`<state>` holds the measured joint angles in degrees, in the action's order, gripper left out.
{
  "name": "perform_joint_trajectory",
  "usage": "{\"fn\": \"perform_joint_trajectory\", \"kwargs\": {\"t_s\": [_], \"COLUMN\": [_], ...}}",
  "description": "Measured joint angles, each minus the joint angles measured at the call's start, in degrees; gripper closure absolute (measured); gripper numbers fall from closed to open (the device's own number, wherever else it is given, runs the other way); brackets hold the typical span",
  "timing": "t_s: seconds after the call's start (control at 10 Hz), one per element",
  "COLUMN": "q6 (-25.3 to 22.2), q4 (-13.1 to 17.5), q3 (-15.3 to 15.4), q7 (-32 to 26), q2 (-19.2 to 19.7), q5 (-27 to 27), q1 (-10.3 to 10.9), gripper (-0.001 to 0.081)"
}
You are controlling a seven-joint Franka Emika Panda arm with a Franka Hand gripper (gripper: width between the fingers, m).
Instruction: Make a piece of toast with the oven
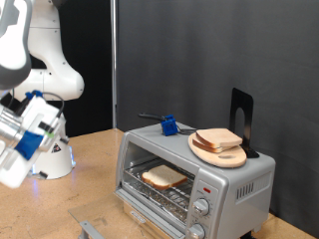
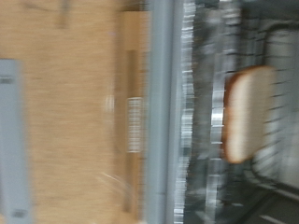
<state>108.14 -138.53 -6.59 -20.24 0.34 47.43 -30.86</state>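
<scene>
Claw: the gripper [image 1: 14, 149] hangs at the exterior view's left edge, above the wooden table [image 1: 90, 169], well apart from the oven; its fingers are open. No fingers show in the wrist view.
Held: nothing visible between the fingers.
Arm: white segments rise behind the gripper towards the exterior view's top left corner.
Oven: the oven [image 1: 234, 184] stands on the table towards the exterior view's right, with its glass door [image 1: 150, 217] folded down and open.
Toast: the piece of toast [image 1: 163, 177] lies flat on the wire rack [image 1: 174, 189] inside the oven; the blurred wrist view shows it [image 2: 246, 114] on the rack bars too.
Knobs: 2 round knobs [image 1: 200, 208] sit at the front right of the oven, under a red mark.
Oven roof: a round wooden board [image 1: 221, 153] lies near the roof's right edge with two stacked bread slices [image 1: 217, 138] on it; a blue object [image 1: 169, 125] rests near the roof's rear left.
</scene>
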Motion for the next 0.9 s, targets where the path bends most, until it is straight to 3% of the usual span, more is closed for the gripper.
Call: {"fn": "perform_joint_trajectory", "kwargs": {"t_s": [0.4,0.9], "q6": [6.2,4.6], "q4": [2.2,7.7], "q3": [-1.0,-0.7], "q7": [-6.0,-13.6], "q2": [8.6,18.8], "q5": [1.4,3.8], "q1": [-1.3,-2.7], "gripper": [0.0,0.0]}}
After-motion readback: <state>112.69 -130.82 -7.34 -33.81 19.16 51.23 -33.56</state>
